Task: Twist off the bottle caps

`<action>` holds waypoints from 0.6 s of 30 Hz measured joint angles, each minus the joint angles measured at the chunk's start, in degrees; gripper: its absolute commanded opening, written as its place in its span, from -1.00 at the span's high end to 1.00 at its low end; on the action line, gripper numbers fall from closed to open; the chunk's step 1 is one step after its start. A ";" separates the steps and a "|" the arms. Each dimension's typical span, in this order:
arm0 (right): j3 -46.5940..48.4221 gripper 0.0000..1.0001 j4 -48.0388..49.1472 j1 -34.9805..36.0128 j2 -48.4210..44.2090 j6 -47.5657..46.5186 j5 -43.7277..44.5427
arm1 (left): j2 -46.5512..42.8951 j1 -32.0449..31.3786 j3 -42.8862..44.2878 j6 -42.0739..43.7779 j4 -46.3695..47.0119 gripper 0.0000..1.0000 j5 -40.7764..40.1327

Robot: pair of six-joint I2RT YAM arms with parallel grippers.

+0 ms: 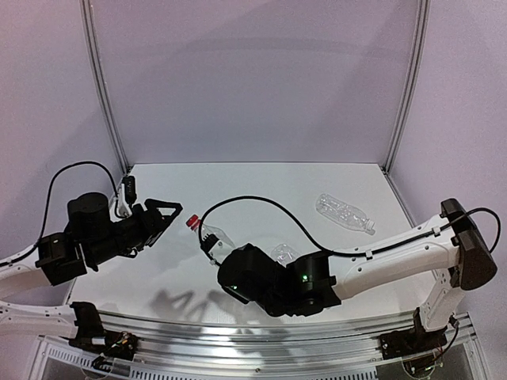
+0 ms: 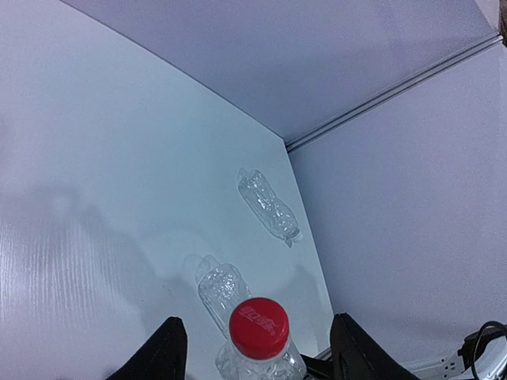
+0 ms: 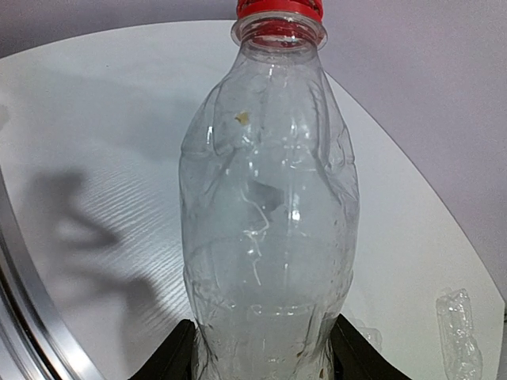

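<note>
A clear plastic bottle [image 3: 269,214] with a bright red cap [image 3: 280,8] is held off the table by my right gripper [image 3: 265,342], which is shut on its lower body. In the top view the bottle [image 1: 207,236] points its red cap [image 1: 191,222] left toward my left gripper [image 1: 176,215]. In the left wrist view the red cap [image 2: 259,328] sits between the open fingers of my left gripper [image 2: 257,323], with a gap on each side. A second bottle [image 1: 344,213] with no cap [image 1: 370,229] lies at the right.
A third, crushed clear bottle [image 1: 283,253] lies on the white table [image 1: 253,186] beside my right arm; it also shows in the left wrist view [image 2: 224,289]. Grey walls enclose the back and sides. A metal rail [image 1: 261,332] runs along the near edge.
</note>
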 measured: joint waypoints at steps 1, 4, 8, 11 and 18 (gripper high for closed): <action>0.00 1.00 -0.61 -0.15 0.00 0.22 0.66 | -0.44 0.15 0.00 -0.22 0.04 -0.41 -0.02; 0.00 1.00 -1.49 -0.46 0.00 0.50 1.79 | -0.79 0.20 0.00 0.11 0.04 -0.53 0.17; -0.02 1.00 -1.84 -0.44 0.00 0.90 2.16 | -1.49 0.20 0.00 1.25 0.04 -0.68 0.72; -1.46 1.00 -1.03 -0.44 -0.72 1.29 0.39 | -3.06 0.20 -0.07 4.81 1.16 -0.88 1.86; -11.76 1.00 4.04 -0.44 -12.55 1.66 -16.72 | -5.11 0.74 -0.02 17.86 7.65 -0.92 12.94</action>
